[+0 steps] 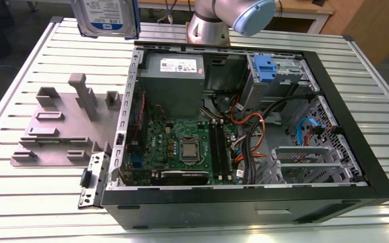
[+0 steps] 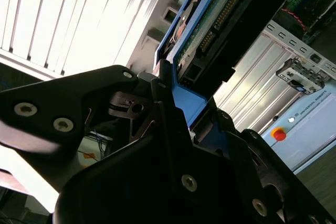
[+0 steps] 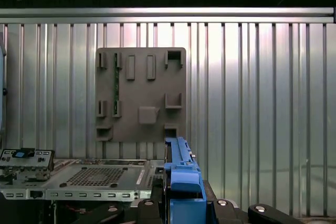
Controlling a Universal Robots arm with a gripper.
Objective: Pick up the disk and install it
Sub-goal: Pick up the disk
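Observation:
The disk hangs in the air above the table's far edge, towards the exterior view's left of the open computer case. Its silver face with the white-and-blue label shows there, with its blue carrier frame along the side. In the second wrist view my gripper is shut on the blue carrier, and the disk's green circuit board runs away from the black fingers. The first wrist view looks along the carrier's blue edge, which stands up between the gripper's black parts.
The case lies on its side on a slatted metal table, with a grey power supply, motherboard, cables and a blue-latched drive bay inside. A grey fixture plate lies on the exterior view's left. The arm's base stands behind the case.

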